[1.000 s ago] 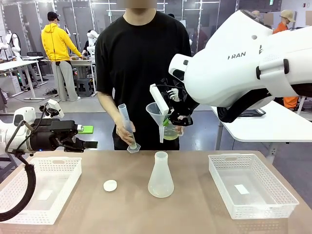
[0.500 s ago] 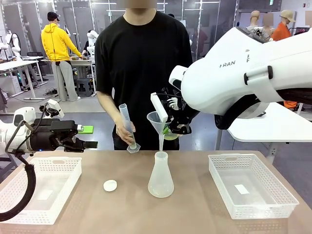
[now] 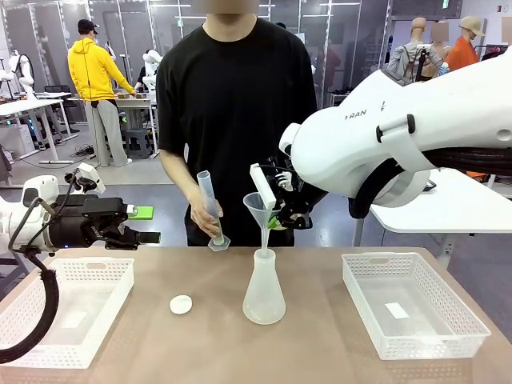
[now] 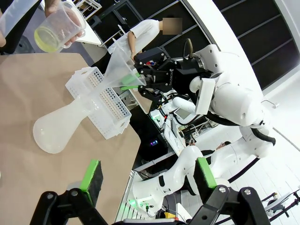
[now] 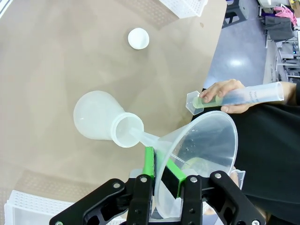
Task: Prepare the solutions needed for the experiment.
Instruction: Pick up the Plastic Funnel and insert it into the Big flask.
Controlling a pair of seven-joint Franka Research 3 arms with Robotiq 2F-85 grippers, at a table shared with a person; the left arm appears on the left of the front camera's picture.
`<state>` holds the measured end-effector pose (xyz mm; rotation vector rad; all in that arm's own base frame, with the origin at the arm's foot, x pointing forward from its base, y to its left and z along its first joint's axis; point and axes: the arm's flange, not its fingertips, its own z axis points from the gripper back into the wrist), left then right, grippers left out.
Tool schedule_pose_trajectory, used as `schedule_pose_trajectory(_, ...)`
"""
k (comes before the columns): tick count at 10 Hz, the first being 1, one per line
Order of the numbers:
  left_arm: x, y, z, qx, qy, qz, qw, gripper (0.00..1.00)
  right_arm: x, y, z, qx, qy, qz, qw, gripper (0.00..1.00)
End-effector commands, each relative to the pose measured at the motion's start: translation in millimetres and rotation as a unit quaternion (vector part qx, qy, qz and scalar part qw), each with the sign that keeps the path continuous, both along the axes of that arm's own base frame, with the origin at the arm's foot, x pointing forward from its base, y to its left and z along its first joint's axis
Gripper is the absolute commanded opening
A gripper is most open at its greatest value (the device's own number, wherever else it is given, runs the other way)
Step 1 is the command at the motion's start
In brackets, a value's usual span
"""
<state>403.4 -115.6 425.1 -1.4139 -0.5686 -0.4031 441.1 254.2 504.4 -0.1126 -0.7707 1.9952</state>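
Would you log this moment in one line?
right gripper: shut on funnel at flask mouth; left gripper: open; person: holds cylinder, solutions

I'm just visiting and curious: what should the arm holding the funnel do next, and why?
Probably lower the funnel a little: the right jaws hold its cone, with the stem tip just at the flask mouth; seated deeper, it should pour cleanly.

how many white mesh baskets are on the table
2. The left basket sits at the table's left end, the right basket at its right end, beyond the conical flask. None seems hidden.
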Motion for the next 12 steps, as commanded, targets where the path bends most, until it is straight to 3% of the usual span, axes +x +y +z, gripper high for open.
schedule_pose_trajectory(1, 0, -1, 2, -0.012, 0.003, -0.001, 1.000, 1.00, 10, 0, -5, 0.013, -0.002, 0.011, 1.000, 0.07)
schedule_pose_trajectory(7, 0, -1, 2, -0.012, 0.003, -0.001, 1.000, 1.00, 4, 3, -23, 0.012, 0.016, 0.007, 1.000, 0.07)
schedule_pose_trajectory(8, 0, -1, 2, -0.012, 0.003, -0.001, 1.000, 1.00, 3, 2, -23, 0.011, 0.021, 0.008, 1.000, 0.12)
schedule_pose_trajectory(9, 0, -1, 2, -0.012, 0.003, -0.001, 1.000, 1.00, 2, 2, -24, 0.007, 0.022, 0.005, 1.000, 0.27)
schedule_pose_trajectory(11, 0, -1, 2, -0.012, 0.003, -0.001, 1.000, 1.00, -1, 1, -26, -0.005, 0.025, -0.001, 1.000, 0.38)
schedule_pose_trajectory(12, 0, -1, 2, -0.012, 0.003, -0.001, 1.000, 1.00, 2, 6, -22, 0.003, 0.025, -0.004, 1.000, 0.38)
